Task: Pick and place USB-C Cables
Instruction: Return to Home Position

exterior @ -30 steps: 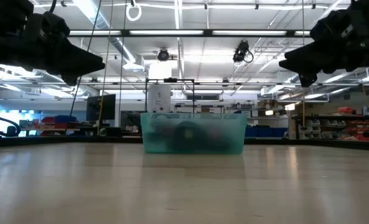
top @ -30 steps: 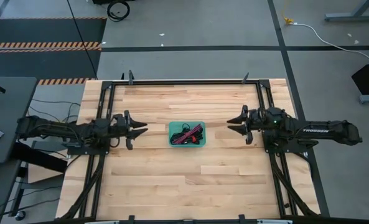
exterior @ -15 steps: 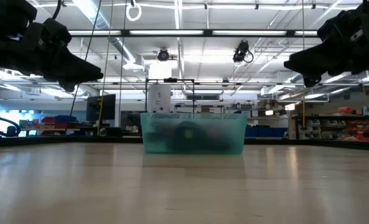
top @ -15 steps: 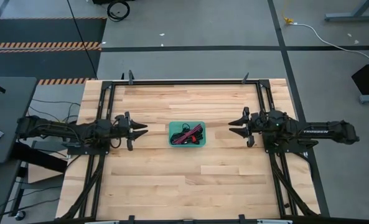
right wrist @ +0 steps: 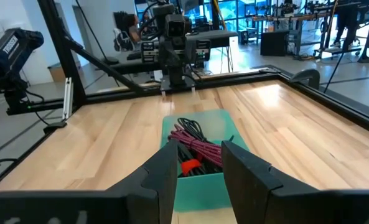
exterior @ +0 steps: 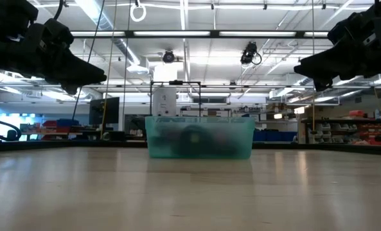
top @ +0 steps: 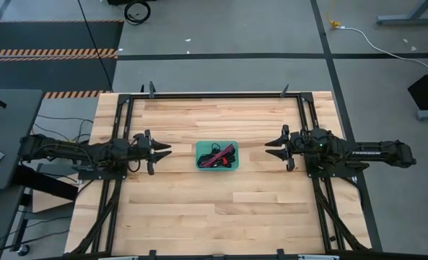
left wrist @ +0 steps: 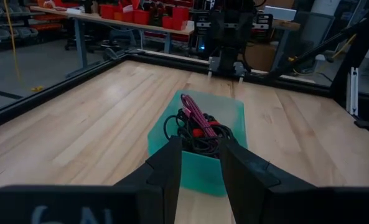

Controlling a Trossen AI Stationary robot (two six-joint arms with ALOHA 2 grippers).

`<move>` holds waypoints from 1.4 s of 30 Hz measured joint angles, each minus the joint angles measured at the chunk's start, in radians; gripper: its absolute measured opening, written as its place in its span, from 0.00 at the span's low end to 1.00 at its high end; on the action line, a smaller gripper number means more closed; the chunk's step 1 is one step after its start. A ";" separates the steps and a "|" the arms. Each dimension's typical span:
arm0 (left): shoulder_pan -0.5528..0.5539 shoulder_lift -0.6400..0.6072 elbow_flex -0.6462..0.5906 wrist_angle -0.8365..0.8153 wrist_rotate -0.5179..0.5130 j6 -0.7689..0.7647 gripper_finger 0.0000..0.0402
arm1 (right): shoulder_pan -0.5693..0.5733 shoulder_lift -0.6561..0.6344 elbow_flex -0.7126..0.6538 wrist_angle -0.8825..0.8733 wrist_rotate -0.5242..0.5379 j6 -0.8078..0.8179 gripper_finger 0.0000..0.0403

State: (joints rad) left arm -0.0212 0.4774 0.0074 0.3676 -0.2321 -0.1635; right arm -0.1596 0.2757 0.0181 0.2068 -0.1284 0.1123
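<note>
- The cables lie heaped in the tray at the middle of the table.
- The left gripper and right gripper flank the tray, fingers apart and empty.
- To go home well, each should draw straight back, staying high.
- Count: one tray, two grippers, one maroon cable; the black ones are too tangled to count.

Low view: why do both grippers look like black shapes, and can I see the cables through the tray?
Low view: the ceiling lights behind turn the left gripper and right gripper into dark silhouettes; through the tray and its translucent wall the USB-C cables are only dim dark shapes. Left wrist view: over the rim, the cables show plainly, black and maroon-purple.
</note>
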 joint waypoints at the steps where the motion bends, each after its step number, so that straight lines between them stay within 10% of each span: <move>1: 0.000 0.000 0.000 0.000 0.000 0.000 0.29 | 0.000 0.000 0.000 0.000 0.000 0.000 0.32; 42: 0.000 0.000 -0.001 0.025 0.000 0.097 0.29 | 0.000 0.001 0.000 0.001 -0.026 -0.029 0.32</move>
State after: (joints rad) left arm -0.0208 0.4774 0.0067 0.3923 -0.2321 -0.0660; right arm -0.1600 0.2764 0.0185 0.2073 -0.1539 0.0830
